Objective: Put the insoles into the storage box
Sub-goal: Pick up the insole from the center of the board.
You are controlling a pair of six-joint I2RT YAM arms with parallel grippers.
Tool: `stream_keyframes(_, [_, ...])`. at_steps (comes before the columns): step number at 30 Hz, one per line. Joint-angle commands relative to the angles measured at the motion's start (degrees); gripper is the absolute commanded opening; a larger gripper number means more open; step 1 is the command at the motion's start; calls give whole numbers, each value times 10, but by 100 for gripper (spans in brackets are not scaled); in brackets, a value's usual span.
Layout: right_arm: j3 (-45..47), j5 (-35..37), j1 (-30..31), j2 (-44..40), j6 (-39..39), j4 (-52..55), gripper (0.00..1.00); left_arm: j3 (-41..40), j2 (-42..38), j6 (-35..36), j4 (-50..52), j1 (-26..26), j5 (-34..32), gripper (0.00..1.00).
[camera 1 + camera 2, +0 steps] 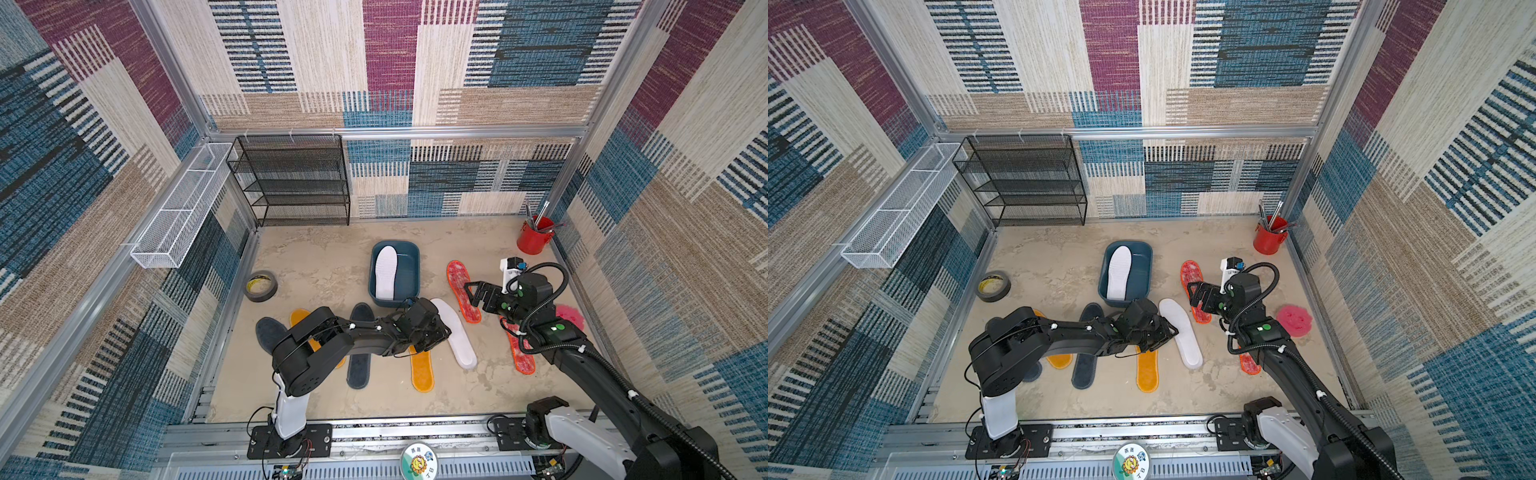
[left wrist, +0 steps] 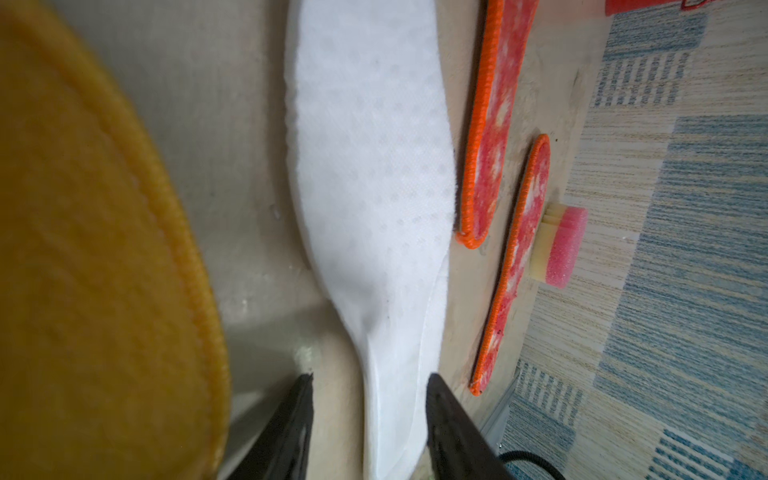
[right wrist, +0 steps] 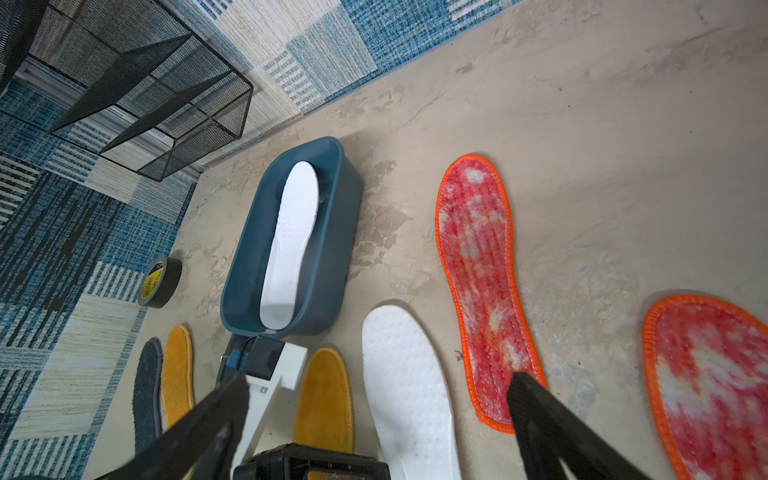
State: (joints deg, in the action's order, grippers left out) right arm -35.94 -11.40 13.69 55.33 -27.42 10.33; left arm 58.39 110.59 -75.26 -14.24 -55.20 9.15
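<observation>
The dark teal storage box (image 1: pixel 417 270) (image 3: pixel 345 232) holds one white insole (image 1: pixel 385 272) (image 3: pixel 291 237). A second white insole (image 1: pixel 457 336) (image 2: pixel 370 166) lies on the floor. My left gripper (image 1: pixel 446 332) (image 2: pixel 370 380) straddles the middle of it, open; one finger touches its edge and a gap shows at the other. My right gripper (image 1: pixel 471 296) (image 3: pixel 380 378) hangs wide open and empty above a red-white mottled insole (image 1: pixel 455 274) (image 3: pixel 478 266). Its pair (image 1: pixel 523 357) lies under the right arm. Orange-yellow (image 1: pixel 422 374) and dark grey insoles (image 1: pixel 358 370) lie partly beneath the left arm.
A red cup of tools (image 1: pixel 534 239) stands in the back right corner. A pink sponge (image 1: pixel 1293 320) sits by the right wall and a tape roll (image 1: pixel 260 285) at the left. A black wire rack (image 1: pixel 291 183) and a white mesh basket (image 1: pixel 178 212) are at the back left.
</observation>
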Motion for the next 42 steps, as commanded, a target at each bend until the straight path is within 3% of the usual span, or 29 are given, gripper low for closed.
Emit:
stream_keyframes(1, [2,-2,-1,-5,-1,-8,99,14,11,-10,10,1,-6,44])
stream_keyframes(6, [3,-2,-3,-12,2,-7,98,25,28,-19,3,1,-1,40])
stream_keyframes(11, [6,1,-4,-18,3,-7,98,26,38,-26,-3,4,5,27])
stream_keyframes(14, [9,0,-5,-19,2,-10,98,23,38,-29,-9,5,8,14])
stream_keyframes(16, [11,-1,-5,-22,2,-14,98,21,32,-30,-14,6,13,0])
stream_keyframes(23, [-11,-19,-7,-25,5,-6,98,14,-22,-1,-25,11,37,0])
stream_keyframes(27, [-41,-74,-27,-23,15,-4,98,22,-71,58,11,25,81,0])
stream_keyframes(34, [-70,-281,-110,4,25,-33,98,12,-207,220,196,101,110,0])
stream_keyframes(38, [-66,-387,-114,37,20,-76,90,52,-259,350,347,162,111,0])
stream_keyframes(42, [-48,-423,-111,59,-5,-124,82,72,-268,406,388,209,164,0])
